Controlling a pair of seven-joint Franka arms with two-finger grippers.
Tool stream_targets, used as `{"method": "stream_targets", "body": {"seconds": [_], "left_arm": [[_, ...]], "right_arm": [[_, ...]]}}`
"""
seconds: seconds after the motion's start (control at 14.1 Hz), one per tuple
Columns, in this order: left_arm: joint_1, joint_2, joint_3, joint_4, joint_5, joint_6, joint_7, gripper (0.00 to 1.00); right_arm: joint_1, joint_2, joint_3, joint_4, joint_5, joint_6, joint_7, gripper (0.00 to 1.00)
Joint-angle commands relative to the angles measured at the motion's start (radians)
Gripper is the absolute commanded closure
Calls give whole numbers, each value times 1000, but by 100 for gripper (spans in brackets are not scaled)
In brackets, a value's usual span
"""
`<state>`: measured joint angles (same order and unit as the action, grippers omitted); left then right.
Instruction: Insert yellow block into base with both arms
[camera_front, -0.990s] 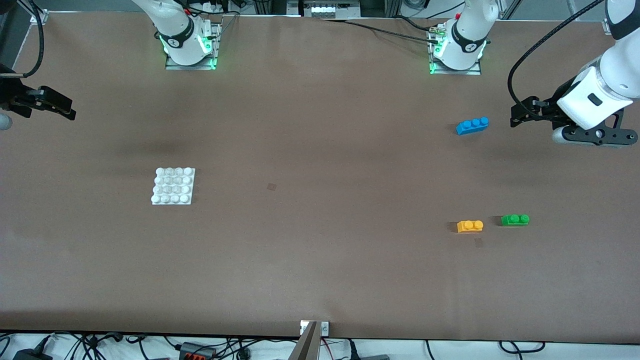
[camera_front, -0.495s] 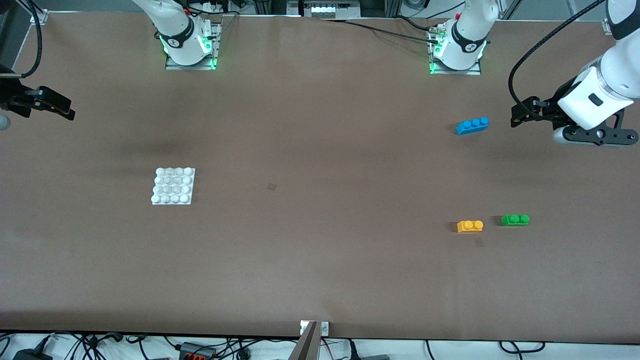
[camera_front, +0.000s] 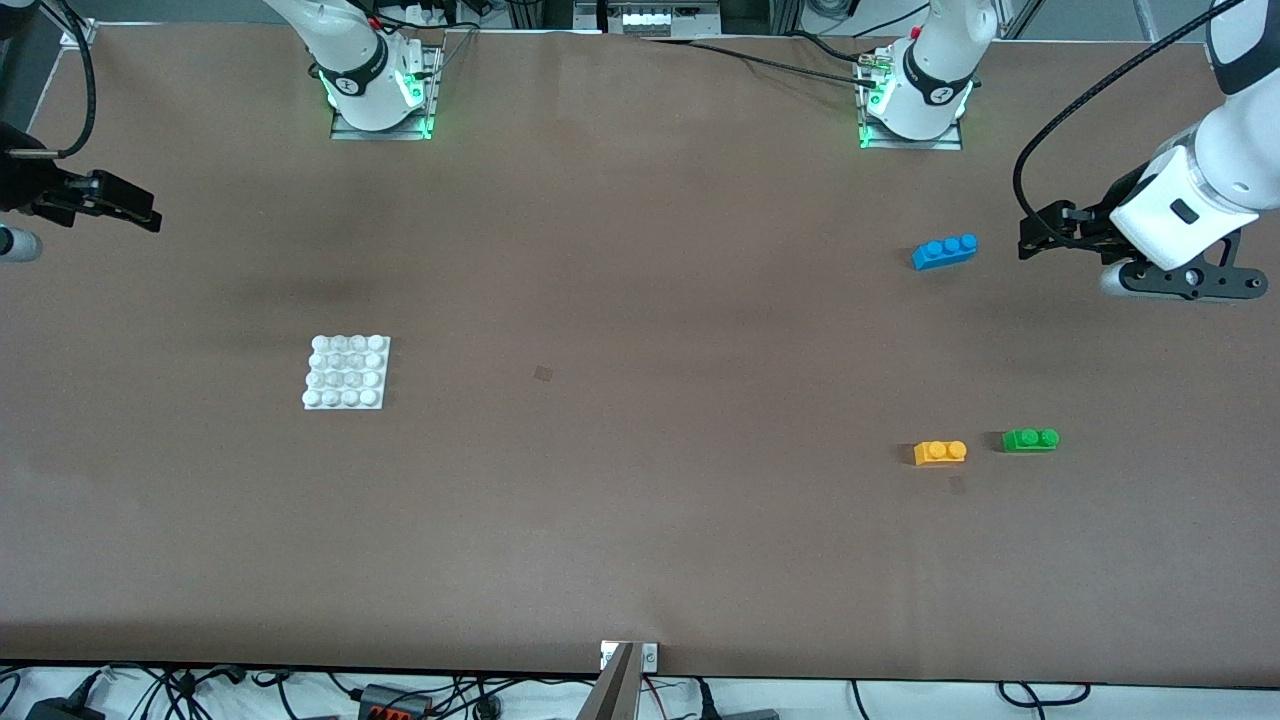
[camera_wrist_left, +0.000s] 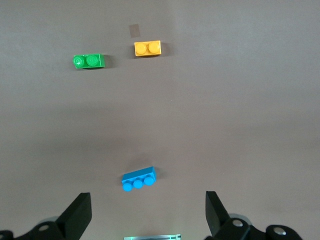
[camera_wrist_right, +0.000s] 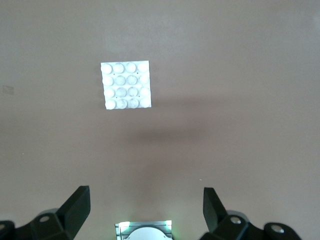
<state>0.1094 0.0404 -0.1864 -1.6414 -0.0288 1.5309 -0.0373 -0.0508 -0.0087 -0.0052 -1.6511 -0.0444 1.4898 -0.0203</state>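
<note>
block: yellow block (camera_front: 940, 452) lies free on the surface toward the left arm's end, long axis running between the two arm ends, studs up
neighbours: green brick (camera_front: 1030, 439) just beside it at 3 o'clock in the front view; blue brick (camera_front: 945, 251) at 12, well apart
left pincer: left pincer (camera_wrist_left: 148, 212) spread wide, empty, up in the air past the blue brick at the left arm's end; the block sits at about 7 o'clock from it in the front view
nearer arm: left, by judgement
base: base (camera_front: 346, 372) toward the right arm's end, studs bare, nothing on it
right pincer: right pincer (camera_wrist_right: 146, 209) wide, empty, in the air at the surface's edge
</note>
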Motion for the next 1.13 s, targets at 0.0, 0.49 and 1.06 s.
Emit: {"method": "stream_targets", "body": {"seconds": [0.0,0.49,1.06], "left_arm": [[7,15,-7,35,15,-24,-7,0],[7,26,-5,35,15,-24,-7,0],[-14,289,-7,95,33,187,-21,0]], "right_arm": [[-9,45,2,31,17,-13,0,0],[0,216,-1,-56,3,85,-24,0],[6,357,4,-444,17,869,-7,0]]}}
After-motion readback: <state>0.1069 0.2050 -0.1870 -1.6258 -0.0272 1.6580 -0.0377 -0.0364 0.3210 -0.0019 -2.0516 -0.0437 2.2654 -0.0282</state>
